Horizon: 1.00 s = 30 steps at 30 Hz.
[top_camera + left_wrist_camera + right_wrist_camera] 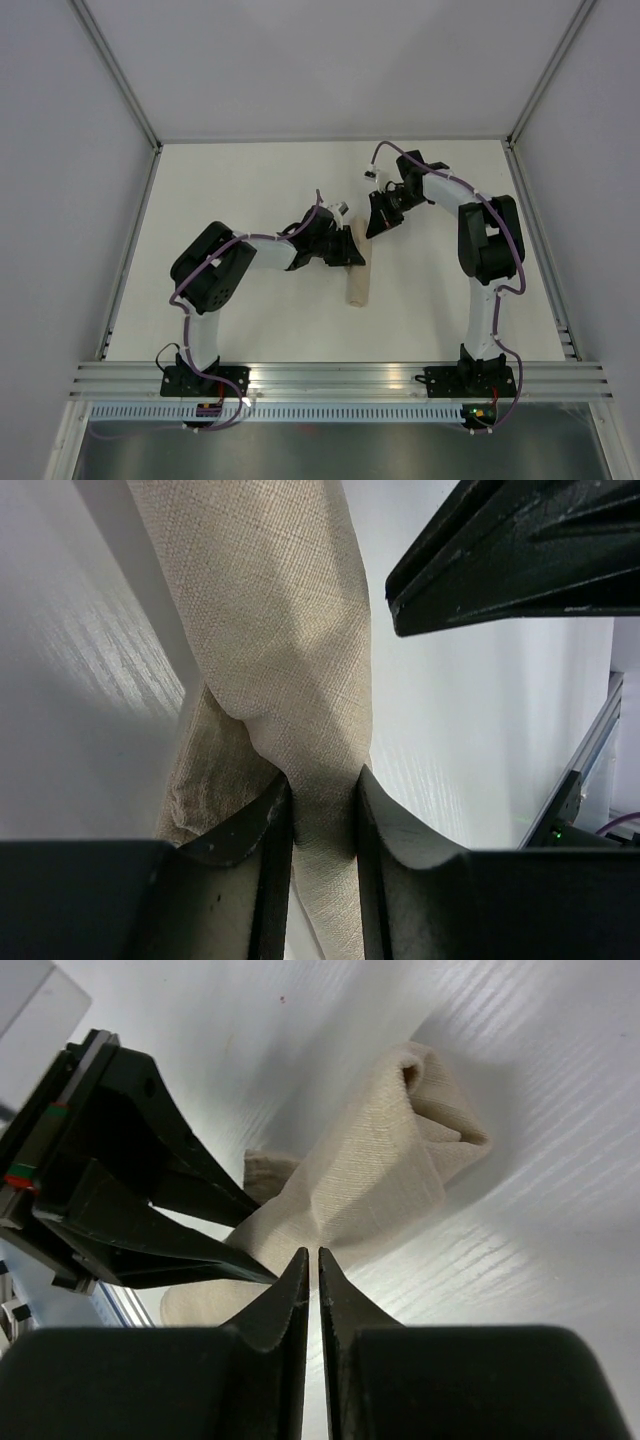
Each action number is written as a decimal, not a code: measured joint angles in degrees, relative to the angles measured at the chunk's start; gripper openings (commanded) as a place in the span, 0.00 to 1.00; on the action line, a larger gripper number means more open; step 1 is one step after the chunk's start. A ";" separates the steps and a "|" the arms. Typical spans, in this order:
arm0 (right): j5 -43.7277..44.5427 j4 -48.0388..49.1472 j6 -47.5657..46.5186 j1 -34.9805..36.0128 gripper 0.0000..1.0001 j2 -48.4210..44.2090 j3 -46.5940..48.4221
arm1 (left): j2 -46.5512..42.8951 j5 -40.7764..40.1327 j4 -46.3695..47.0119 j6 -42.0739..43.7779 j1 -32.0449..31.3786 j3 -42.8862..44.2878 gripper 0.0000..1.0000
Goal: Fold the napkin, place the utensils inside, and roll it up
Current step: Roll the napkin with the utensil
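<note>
Jaws, top view: L gripper (pixel 343 247) is down on the middle of the rolled napkin (pixel 355 283), mid-table (pixel 250 180). R gripper (pixel 380 222) is just right of it, beside the roll's far part.

Left wrist: L jaws pinched narrow on a fold of the tan cloth, fingers (pixel 245 830) touching it both sides.

Right wrist: R jaws all but closed, thin slit only. Tips sit at the bunched napkin's edge; can't tell if touching.

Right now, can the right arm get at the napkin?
Probably yes. The napkin lies just past the tips of the right tool, with nothing between. The left tool pinches it from the side, crowding but not blocking. The right jaws are shut and must open first.
</note>
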 measured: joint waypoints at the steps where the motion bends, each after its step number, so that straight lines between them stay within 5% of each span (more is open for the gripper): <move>1: -0.39 -0.09 -0.13 0.11 0.13 -0.02 0.00 | 0.15 0.48 0.39 -0.04 0.15 -0.04 0.02; 17: 2.89 5.55 3.61 4.48 0.09 2.64 -1.81 | 1.40 4.39 5.49 -0.26 1.11 -1.51 0.03; 20: 4.15 6.75 5.64 4.55 0.07 2.67 -1.95 | 1.36 4.39 6.34 -0.24 1.11 -1.99 0.13; 24: 4.85 7.23 7.67 4.61 0.06 3.02 -1.86 | 0.24 3.50 7.13 0.31 1.11 -3.30 0.41; 29: 5.57 7.56 8.96 4.81 0.06 3.41 -1.40 | -3.82 0.87 5.46 2.89 1.11 -6.23 0.54; 30: 5.77 7.54 9.01 4.81 0.06 3.48 -1.27 | -4.81 0.31 4.59 3.39 1.11 -6.78 0.63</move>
